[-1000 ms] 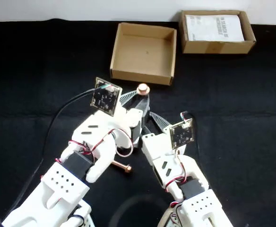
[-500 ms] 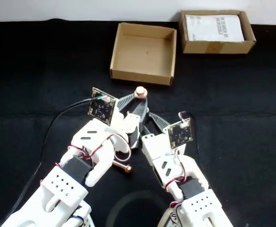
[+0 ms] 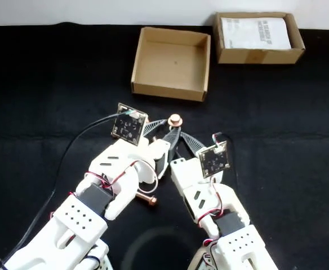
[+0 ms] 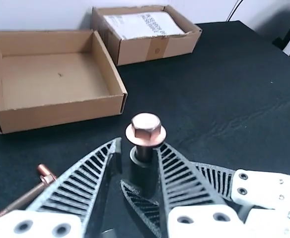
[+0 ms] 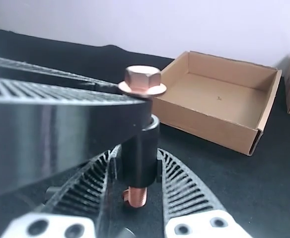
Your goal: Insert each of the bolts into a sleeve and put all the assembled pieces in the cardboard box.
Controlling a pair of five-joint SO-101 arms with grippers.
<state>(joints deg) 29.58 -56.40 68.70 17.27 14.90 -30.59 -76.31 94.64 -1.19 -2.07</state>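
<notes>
We see a copper hex-flange bolt (image 4: 145,130) standing upright in a black cylindrical sleeve (image 4: 141,171). Its head sits above the sleeve's top, and in the right wrist view its tip pokes out below. The left gripper (image 4: 139,148) is partly open around the sleeve, with 1 finger on each side just under the bolt's flange. The right gripper (image 5: 137,153) pinches the same sleeve lower down, also with 1 finger on each side. The 2 grippers meet at the table's middle, on the near side of the open brown cardboard box (image 3: 167,90) and apart from it. A 2nd copper bolt (image 3: 145,198) lies flat on the black tablecloth (image 3: 299,146) beside the left arm, nearer than the grippers. A smaller cardboard box holding a printed white sheet (image 3: 257,56) sits at the far right.
</notes>
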